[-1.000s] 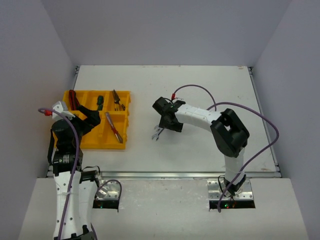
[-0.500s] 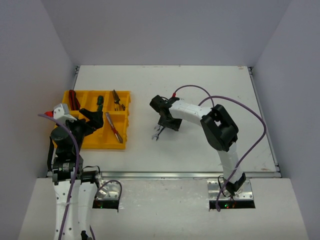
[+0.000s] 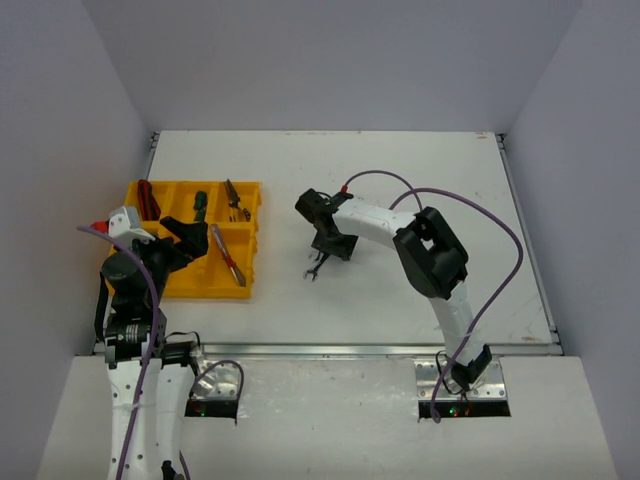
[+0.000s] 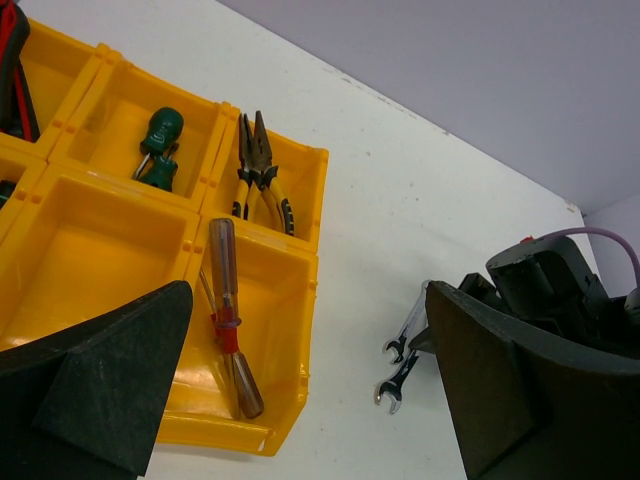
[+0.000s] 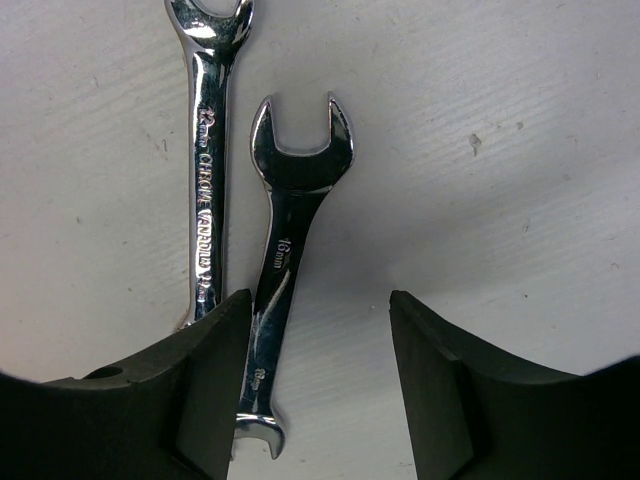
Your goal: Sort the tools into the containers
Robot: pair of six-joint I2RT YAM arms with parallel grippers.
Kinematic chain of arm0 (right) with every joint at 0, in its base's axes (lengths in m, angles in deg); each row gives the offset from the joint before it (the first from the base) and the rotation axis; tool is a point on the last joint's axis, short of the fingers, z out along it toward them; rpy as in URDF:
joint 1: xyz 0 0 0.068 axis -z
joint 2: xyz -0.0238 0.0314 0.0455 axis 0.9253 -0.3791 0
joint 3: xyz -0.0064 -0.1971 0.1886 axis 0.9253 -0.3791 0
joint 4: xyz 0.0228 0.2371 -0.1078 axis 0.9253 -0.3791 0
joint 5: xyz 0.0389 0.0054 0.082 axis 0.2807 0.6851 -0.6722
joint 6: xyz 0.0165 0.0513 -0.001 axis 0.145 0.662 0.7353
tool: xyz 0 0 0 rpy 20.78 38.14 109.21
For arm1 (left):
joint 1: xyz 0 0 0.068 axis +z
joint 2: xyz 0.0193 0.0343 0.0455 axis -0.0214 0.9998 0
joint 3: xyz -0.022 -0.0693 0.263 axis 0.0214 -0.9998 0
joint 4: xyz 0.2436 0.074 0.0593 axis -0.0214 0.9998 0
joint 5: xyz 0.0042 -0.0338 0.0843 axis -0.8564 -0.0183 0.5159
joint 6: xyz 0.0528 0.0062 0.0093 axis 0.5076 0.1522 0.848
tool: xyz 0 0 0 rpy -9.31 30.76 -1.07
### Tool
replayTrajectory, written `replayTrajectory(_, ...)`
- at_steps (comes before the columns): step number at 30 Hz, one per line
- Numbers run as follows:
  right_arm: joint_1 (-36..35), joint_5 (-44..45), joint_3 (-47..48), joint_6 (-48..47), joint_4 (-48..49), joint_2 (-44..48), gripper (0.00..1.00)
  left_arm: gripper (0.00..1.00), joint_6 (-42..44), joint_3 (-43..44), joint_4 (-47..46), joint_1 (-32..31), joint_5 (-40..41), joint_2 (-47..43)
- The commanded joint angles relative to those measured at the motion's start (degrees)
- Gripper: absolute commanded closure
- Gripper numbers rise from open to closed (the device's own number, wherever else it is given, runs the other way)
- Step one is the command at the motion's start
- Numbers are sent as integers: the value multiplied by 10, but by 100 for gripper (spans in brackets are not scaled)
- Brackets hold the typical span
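Straddling the shorter chrome wrench (image 5: 290, 230), flat beside the longer wrench (image 5: 205, 200) on the white tabletop (image 5: 490, 200), the right gripper (image 5: 318, 310) stood half open, clamping nothing. The left gripper (image 4: 310, 300) gaped wide over the yellow plastic tray (image 4: 300, 335).

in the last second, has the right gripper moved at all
Yes. The right gripper has shifted slightly left, toward the yellow tray, and its open jaws hang over the wrenches.

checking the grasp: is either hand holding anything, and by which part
Nothing held. The right hand straddles the shorter wrench at its shaft without clamping it; the left hand is open, empty.
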Motion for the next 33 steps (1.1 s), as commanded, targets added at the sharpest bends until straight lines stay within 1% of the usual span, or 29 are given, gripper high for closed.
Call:
replayTrajectory(1,4,-2,13,39,-19,-17,45,0,9,5,-31,-6,-8,0)
replayTrajectory(7,4,-42,-1,67,-19,-41,52,0,10,6,-31,-6,-11,3)
replayTrajectory(10,5,-50,-14,81,-22,-43,60,0,10,6,-30,-6,-10,2)
replayTrajectory(12,4,-54,-27,91,-23,-40,64,0,10,6,-31,-6,-10,2)
replayTrajectory(13,4,-58,-37,98,-23,-37,67,0,10,6,-30,-6,-10,2)
replayTrajectory(15,6,-67,-44,99,-23,-37,79,0,10,6,-31,-6,-10,2)
replayTrajectory(17,6,-72,-50,99,-22,-37,89,0,10,6,-31,-6,-9,2)
replayTrajectory(21,7,-82,-67,96,-16,-35,100,0,10,6,-30,-7,-10,-1)
replayTrajectory(25,6,-96,-122,63,41,-8,100,0,13,6,-31,-9,-17,-3)
replayTrajectory(27,5,-91,-148,32,66,17,100,0,13,6,-31,-11,-19,-3)
replayTrajectory(33,-14,-27,-199,-99,112,101,100,0,17,5,-36,-20,-43,10)
